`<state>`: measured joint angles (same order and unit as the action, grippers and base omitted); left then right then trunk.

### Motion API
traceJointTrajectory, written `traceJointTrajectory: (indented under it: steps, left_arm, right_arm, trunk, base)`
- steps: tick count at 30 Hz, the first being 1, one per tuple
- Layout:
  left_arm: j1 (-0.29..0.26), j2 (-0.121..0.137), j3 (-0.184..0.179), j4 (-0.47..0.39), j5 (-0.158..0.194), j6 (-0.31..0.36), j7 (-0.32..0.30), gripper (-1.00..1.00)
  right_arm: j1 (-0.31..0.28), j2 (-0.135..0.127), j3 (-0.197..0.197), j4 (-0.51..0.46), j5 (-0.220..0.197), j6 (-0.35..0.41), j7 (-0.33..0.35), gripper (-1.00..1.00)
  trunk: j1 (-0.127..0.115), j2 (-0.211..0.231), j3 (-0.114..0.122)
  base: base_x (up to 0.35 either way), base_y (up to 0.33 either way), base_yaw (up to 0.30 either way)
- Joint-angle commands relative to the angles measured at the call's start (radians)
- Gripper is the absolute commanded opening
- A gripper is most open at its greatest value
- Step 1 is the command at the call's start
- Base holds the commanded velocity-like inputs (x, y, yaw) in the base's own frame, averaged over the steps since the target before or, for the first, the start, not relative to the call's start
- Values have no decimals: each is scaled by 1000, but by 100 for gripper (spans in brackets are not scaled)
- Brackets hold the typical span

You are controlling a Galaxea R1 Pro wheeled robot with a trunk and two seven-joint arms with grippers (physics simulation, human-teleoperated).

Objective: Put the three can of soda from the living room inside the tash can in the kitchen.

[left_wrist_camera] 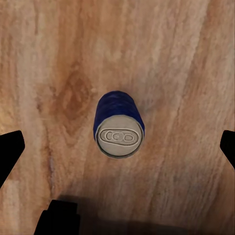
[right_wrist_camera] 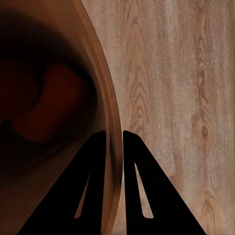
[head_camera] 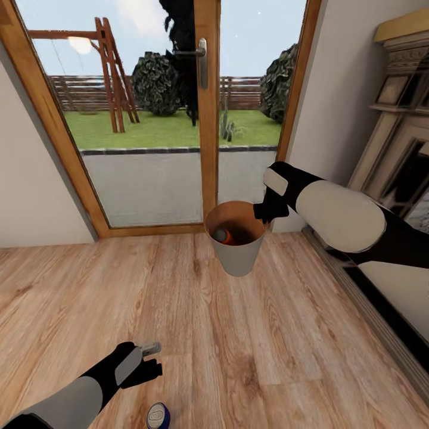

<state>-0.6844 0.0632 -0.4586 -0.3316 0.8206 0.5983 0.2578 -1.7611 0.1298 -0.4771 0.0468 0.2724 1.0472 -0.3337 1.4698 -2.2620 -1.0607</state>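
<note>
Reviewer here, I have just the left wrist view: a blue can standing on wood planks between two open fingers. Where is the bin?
Observer: The tash can is held up off the floor by the right gripper, which is pinching its rim.
Reviewer: Anything in it?
Observer: One orange can lies inside.
Reviewer: And my blue can, relative to the robot?
Observer: It stands on the floor just below the left gripper, well short of the bin.

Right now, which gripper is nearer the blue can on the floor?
Left. The left gripper hovers open just above the blue can; the right gripper pinches the trash can rim, farther away.
</note>
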Motion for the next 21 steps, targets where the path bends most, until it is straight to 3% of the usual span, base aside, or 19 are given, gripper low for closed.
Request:
traceJointTrajectory:
  steps: [1,11,21]
  left_arm:
    - [0,-1,0,0,0,0,0,100]
    - [2,-23,-17,0,-2,-46,-1,100]
    - [2,-27,-26,0,-2,-49,-2,100]
  right_arm:
    - [0,0,-11,-1,-9,0,4,-100]
    - [1,0,-11,-1,-9,0,4,-100]
    - [2,0,-11,-1,-9,0,4,-100]
  trunk:
    - [0,0,0]
    - [31,-56,-25]
    - [69,-126,-56]
  base:
    - [0,0,0]
    - [0,0,0]
    - [0,0,0]
